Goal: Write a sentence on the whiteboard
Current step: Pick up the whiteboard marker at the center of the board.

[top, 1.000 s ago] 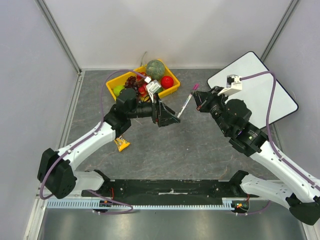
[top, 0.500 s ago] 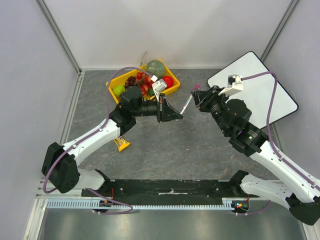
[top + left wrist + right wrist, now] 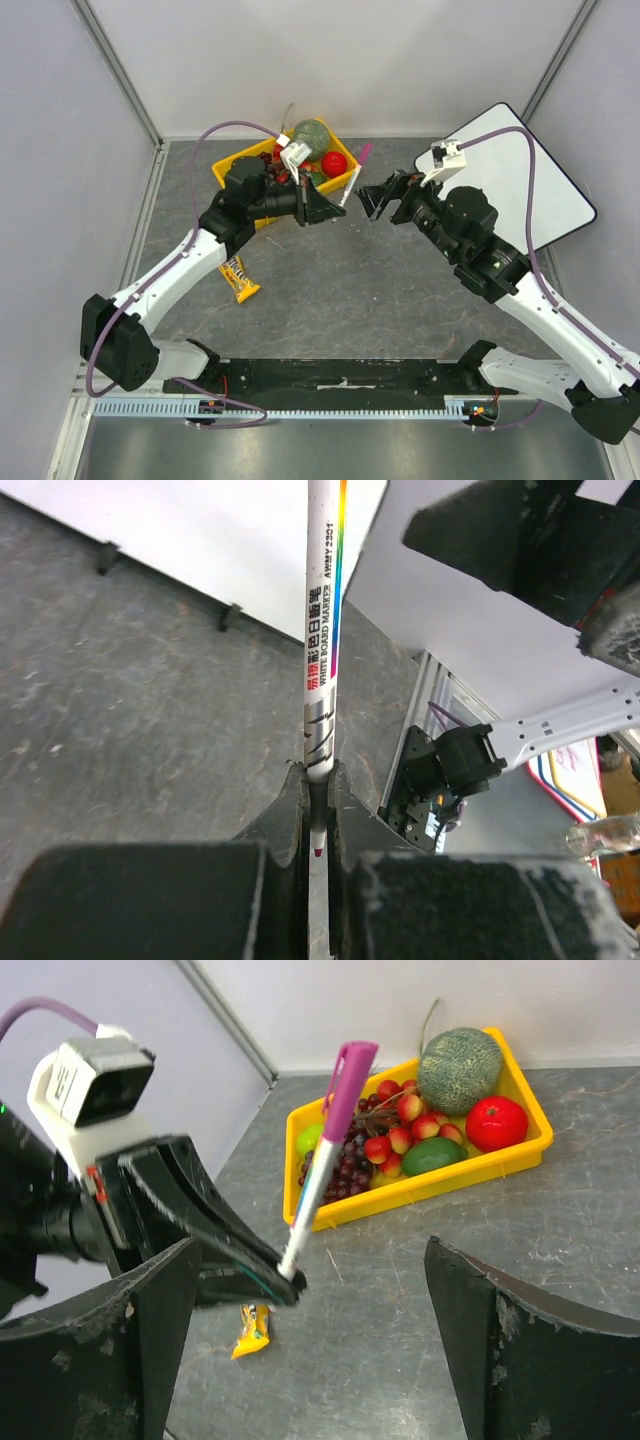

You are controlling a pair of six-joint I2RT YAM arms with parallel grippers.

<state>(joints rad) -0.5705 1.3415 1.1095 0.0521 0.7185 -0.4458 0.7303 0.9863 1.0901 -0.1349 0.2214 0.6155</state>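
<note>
The whiteboard (image 3: 560, 195) lies flat at the back right of the table, and the left wrist view shows its white face (image 3: 200, 530) with two black clips on the edge. A white marker (image 3: 353, 178) with a rainbow stripe (image 3: 322, 630) and a purple end (image 3: 350, 1060) stands tilted in the air at mid-table. My left gripper (image 3: 338, 210) (image 3: 318, 780) is shut on its lower end, with the red nib between the fingers. My right gripper (image 3: 375, 200) (image 3: 310, 1330) stands wide open just right of the marker, touching nothing.
A yellow tray (image 3: 222, 172) (image 3: 450, 1185) of toy fruit sits at the back, just behind the left gripper. A yellow snack bar (image 3: 238, 280) (image 3: 250, 1330) lies on the grey table under the left arm. Grey walls close in both sides.
The right gripper has let go of the marker and opened wide. The left gripper has shut on the marker and carried it left and back toward the tray.
</note>
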